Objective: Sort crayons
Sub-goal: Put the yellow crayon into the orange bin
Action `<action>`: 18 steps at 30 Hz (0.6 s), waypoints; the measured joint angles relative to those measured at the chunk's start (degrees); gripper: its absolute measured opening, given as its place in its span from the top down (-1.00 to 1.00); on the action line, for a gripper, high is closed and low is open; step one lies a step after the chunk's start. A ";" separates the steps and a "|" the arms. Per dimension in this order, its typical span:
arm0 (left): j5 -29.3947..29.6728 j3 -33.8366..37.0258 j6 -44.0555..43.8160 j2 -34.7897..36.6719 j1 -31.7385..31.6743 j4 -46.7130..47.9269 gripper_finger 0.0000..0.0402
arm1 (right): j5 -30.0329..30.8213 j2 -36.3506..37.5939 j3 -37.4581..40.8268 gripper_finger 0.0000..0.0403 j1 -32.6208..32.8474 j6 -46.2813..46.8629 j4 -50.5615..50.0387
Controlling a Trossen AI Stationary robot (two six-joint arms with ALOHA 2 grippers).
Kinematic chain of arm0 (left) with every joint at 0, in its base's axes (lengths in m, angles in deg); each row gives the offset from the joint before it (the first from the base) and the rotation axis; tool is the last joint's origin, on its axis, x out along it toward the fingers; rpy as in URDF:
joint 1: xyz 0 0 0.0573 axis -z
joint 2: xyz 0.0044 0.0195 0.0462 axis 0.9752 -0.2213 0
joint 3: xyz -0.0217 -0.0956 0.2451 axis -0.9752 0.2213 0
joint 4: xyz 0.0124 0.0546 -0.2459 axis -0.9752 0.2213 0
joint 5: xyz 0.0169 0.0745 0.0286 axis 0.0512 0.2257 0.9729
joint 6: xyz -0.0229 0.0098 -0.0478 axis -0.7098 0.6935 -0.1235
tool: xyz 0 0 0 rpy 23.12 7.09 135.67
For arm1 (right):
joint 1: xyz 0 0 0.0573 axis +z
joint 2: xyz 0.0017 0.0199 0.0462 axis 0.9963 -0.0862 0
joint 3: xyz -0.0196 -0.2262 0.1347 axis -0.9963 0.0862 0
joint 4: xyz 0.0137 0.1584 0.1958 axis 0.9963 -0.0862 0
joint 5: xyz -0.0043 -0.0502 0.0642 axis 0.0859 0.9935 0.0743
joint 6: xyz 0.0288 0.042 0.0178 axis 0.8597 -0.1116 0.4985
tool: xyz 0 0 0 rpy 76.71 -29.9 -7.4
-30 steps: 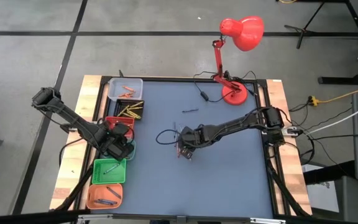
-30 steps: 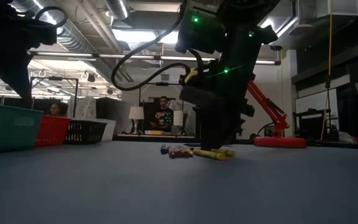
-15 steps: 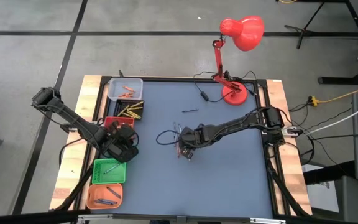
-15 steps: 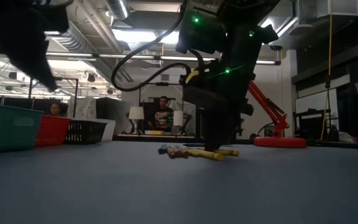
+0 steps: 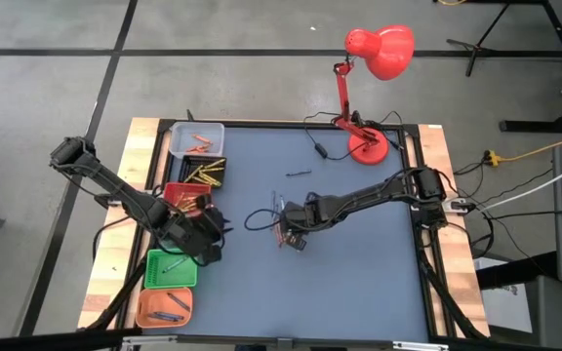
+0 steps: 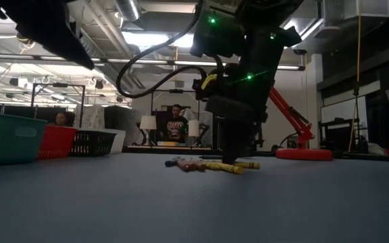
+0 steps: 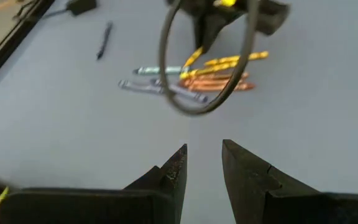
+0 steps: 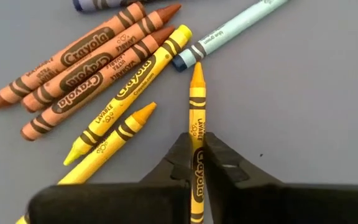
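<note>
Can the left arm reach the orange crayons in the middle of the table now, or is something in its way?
Probably not cleanly. The left gripper faces the orange crayons over bare table, jaws apart, but the right gripper sits at the same pile, shut on a yellow crayon, and its looping cable hangs before them.

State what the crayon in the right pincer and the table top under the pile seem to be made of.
Yellow crayon in the right pincer: likely wax, its bare matte tip showing beyond a printed paper wrapper with dark bands. Table top: a smooth, matte grey-blue sheet; the exact material is unclear.
</note>
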 joint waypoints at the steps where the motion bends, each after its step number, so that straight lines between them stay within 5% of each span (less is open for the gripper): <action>1: -0.47 0.00 1.27 0.00 -0.02 -1.03 0.58 | -0.06 0.00 -0.33 0.92 -0.02 -0.42 -0.24; 9: -4.20 0.00 5.66 0.01 0.00 -5.39 0.58 | -1.62 -0.09 -5.29 0.92 -0.04 -3.67 4.04; 18: -4.27 0.00 5.69 0.01 0.00 -5.72 0.58 | -9.36 -0.09 -6.18 0.91 0.00 -12.00 23.22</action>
